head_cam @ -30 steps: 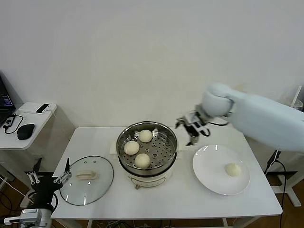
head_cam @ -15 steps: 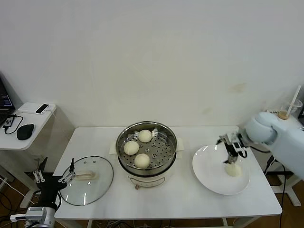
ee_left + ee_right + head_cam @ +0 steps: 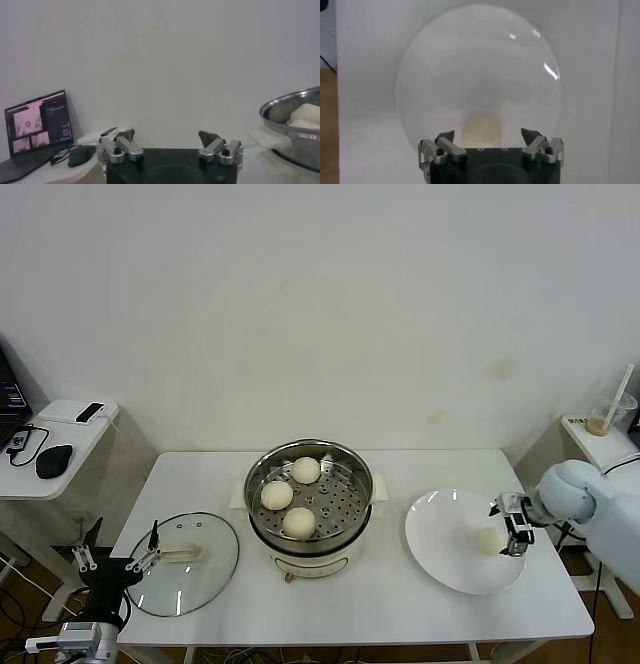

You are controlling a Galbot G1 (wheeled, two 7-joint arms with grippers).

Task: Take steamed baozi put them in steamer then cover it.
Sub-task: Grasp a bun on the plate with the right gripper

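Three baozi lie on the perforated tray of the steel steamer [image 3: 258, 514] at the table's middle: one at the back [image 3: 306, 470], one on the left [image 3: 277, 495], one at the front [image 3: 300, 523]. A fourth baozi [image 3: 489, 541] lies on the white plate [image 3: 440, 534] at the right; it also shows in the right wrist view [image 3: 481, 129]. My right gripper [image 3: 514, 526] is open just right of that baozi, and its jaws [image 3: 487, 136] are not yet around it. The glass cover [image 3: 212, 569] lies flat at the table's left. My left gripper [image 3: 112, 560] is open and empty, raised at the table's left edge.
A side desk [image 3: 50, 434] with a mouse and a laptop stands at the far left. A cup with a straw [image 3: 601, 424] stands on a stand at the far right. The steamer's rim [image 3: 292, 100] shows in the left wrist view.
My right arm has swung from beside the steamer out to the right and come down at the plate, with its open gripper now at the fourth baozi. The left arm barely moved.
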